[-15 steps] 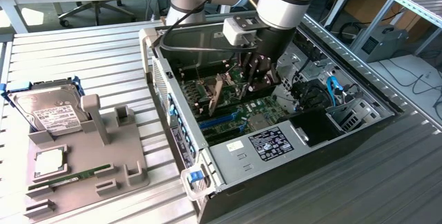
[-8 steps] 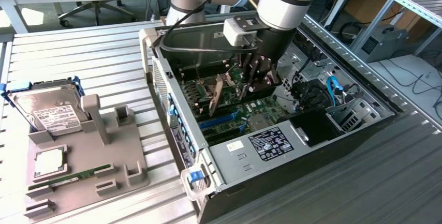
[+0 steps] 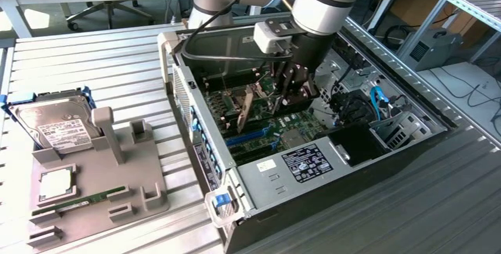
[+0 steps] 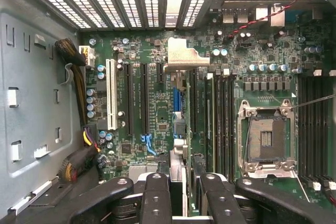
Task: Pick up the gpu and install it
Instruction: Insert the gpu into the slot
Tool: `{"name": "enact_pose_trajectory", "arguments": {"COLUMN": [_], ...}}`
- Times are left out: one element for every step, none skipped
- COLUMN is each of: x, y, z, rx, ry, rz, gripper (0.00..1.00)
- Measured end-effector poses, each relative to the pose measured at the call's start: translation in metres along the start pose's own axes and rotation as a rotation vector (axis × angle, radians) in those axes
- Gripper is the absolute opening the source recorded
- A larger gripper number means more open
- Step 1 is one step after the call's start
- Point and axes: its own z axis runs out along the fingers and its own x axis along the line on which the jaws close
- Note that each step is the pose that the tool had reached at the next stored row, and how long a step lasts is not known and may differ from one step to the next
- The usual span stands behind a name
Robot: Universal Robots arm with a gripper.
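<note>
Gripper (image 3: 288, 92) inside the open black computer case (image 3: 407, 166), clamped on the gpu (image 3: 249, 108).

Black fingers (image 4: 156, 195) pinch the top edge of the thin flat expansion card, which hangs upright and slightly tilted just above the green motherboard (image 4: 157, 114), over the row of long expansion slots; whether its lower edge touches a slot I cannot tell. On the exterior view's left, well apart from the case, a silver white-labelled hard drive (image 3: 53, 124) leans in a grey plastic holder tray (image 3: 117, 183) on the slatted metal table (image 3: 94, 60).
</note>
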Motion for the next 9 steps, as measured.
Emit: {"name": "enact_pose_trajectory", "arguments": {"x": [0.0003, 0.0005, 0.0007, 0.001, 0.0012, 0.0015, 0.0017, 0.0019, 0.0021], "y": [0.0, 0.0, 0.0, 0.0001, 0.0, 0.0001, 0.0001, 0.0001, 0.0001], "z": [0.0, 0.0, 0.0, 0.0001, 0.0001, 0.0001, 0.0002, 0.0002, 0.0002], "rx": [0.0, 0.0, 0.0, 0.0, 0.0, 0.0, 0.0, 0.0, 0.0], "ry": [0.0001, 0.0001, 0.0001, 0.0, 0.0001, 0.0001, 0.0001, 0.0001, 0.0001], "rz": [0.0, 0.0, 0.0, 0.0, 0.0, 0.0, 0.0, 0.0, 0.0], "gripper": [0.27, 0.27, 0.27, 0.27, 0.27, 0.27, 0.27, 0.27, 0.27]}}
